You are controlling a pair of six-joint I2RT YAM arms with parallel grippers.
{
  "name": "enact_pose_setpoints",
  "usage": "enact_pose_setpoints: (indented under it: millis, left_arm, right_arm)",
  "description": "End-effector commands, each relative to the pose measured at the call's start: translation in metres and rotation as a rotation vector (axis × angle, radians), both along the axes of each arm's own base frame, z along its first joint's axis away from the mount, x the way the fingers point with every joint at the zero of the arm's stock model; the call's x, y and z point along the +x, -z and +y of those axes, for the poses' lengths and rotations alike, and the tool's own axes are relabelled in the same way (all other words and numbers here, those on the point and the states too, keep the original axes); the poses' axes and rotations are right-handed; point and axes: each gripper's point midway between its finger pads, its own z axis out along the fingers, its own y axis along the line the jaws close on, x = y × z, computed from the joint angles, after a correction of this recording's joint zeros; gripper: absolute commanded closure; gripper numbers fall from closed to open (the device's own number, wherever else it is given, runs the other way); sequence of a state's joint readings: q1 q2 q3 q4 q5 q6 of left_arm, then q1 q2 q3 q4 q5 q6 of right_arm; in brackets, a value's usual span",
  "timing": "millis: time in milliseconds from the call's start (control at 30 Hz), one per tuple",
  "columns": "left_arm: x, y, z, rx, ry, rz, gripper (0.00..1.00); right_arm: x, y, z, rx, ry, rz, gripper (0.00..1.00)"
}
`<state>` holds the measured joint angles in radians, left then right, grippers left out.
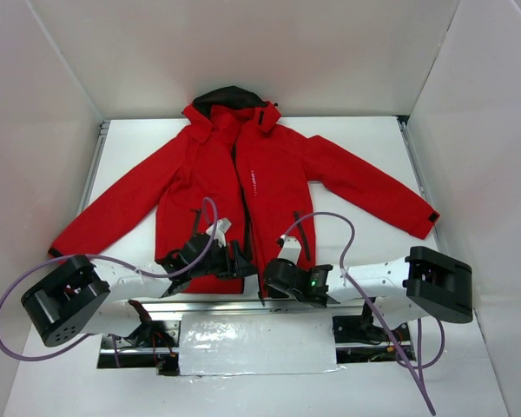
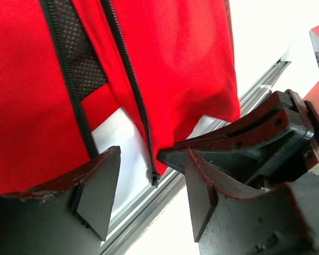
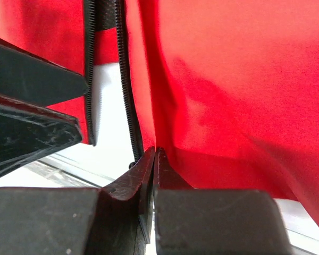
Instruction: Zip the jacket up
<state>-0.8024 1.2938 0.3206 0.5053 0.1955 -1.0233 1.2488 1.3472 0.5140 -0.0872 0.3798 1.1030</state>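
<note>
The red jacket [image 1: 269,174] lies flat on the white table, hood far, front open at the bottom. My right gripper [image 1: 272,276] is shut on the hem of the jacket's right front panel [image 3: 228,79], right beside its black zipper track [image 3: 125,95]. My left gripper [image 1: 241,261] is open and empty. Its fingers [image 2: 95,186] straddle the bottom end of that zipper track [image 2: 155,179] without touching it. The other zipper track [image 2: 69,79] runs along the left panel, with bare table between the two. The right gripper's fingers [image 2: 239,143] show close by in the left wrist view.
A metal rail [image 1: 208,306] runs along the table's near edge, just below the jacket hem. A foil patch [image 1: 256,343] lies in front of it. White walls enclose the table on three sides. Purple cables [image 1: 330,217] loop over both arms.
</note>
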Motion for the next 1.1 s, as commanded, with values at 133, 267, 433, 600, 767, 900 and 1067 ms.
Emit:
enact_pose_setpoints:
  millis: [133,267,433,600,767,900,1067]
  left_arm:
    - [-0.006,0.005,-0.003,-0.014,0.026,-0.019,0.40]
    - [-0.008,0.008,-0.008,-0.013,0.037,-0.017,0.46]
    - [-0.008,0.012,-0.016,-0.008,0.051,-0.011,0.47]
    - [-0.009,0.015,-0.023,-0.012,0.064,0.000,0.47]
    - [-0.007,0.016,-0.027,-0.011,0.064,-0.003,0.48]
    - [-0.006,0.021,-0.027,0.003,0.058,-0.001,0.62]
    - [-0.007,0.026,-0.027,0.002,0.060,0.009,0.91]
  right_arm:
    - [0.003,-0.011,0.011,0.076,-0.010,-0.025,1.00]
    - [0.003,-0.014,0.013,0.129,0.005,-0.025,1.00]
    - [0.003,-0.016,0.011,0.153,0.011,-0.029,1.00]
    - [0.001,-0.018,0.014,0.172,-0.003,-0.029,1.00]
    - [-0.001,-0.019,0.019,0.195,-0.017,-0.021,1.00]
    - [-0.002,-0.022,0.021,0.217,-0.020,-0.019,1.00]
    - [-0.002,-0.020,0.019,0.208,-0.015,-0.017,1.00]
